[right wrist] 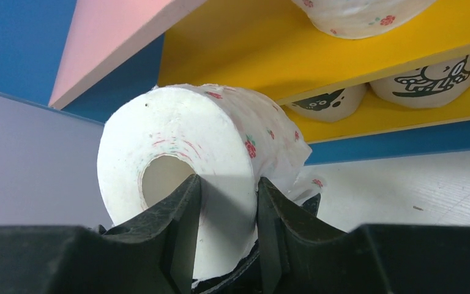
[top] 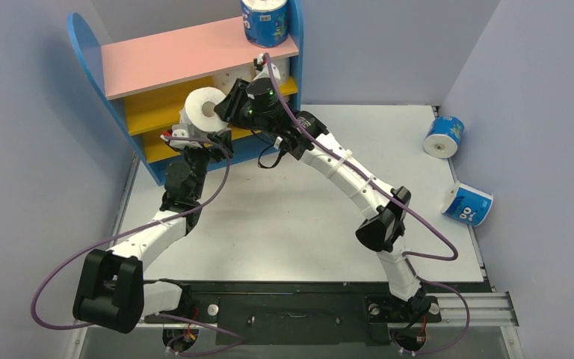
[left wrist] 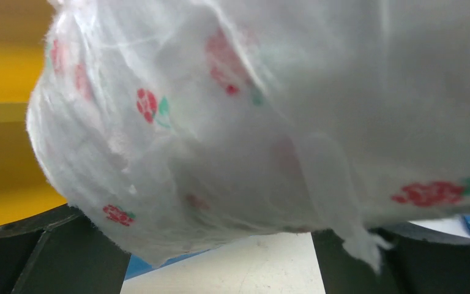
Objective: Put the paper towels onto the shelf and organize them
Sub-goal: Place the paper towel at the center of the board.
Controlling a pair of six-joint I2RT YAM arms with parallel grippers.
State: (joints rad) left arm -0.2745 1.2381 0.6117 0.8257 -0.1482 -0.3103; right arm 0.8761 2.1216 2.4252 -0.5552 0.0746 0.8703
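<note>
Up against the front of the small shelf with blue rounded sides [top: 90,52], between my two arms, hangs the white paper towel roll printed with little red flowers [right wrist: 220,141]. My right gripper [right wrist: 227,184] has it by the wall. One finger sits inside the hollow core and the other outside, pinched close on the paper between them. The roll's open end therefore faces that wrist camera. I judge this grip is meant to let me steer the roll onto a board. My left gripper [left wrist: 220,242] is underneath, its fingers spread wide to either side of the roll. I cannot tell whether they touch it; to me they look like a cradle, not a clamp.

The upper yellow board [right wrist: 238,49] already carries another white flowered roll [right wrist: 361,15]. The lower yellow board [right wrist: 391,113] has a white roll with black cartoon print [right wrist: 333,101] and a second such roll [right wrist: 431,79] beside it. A blue-and-white wrapped roll [top: 265,21] stands at the right end of the pink top board [top: 172,56]. Two more blue-and-white rolls lie on the white table [top: 291,217] by the right wall, well apart from the shelf: the farther one [top: 444,136] and the nearer one [top: 467,203].

As I read it, the pink board's front edge just above the held roll is the main obstruction. My left arm also crowds the space in front of the lower boards.
</note>
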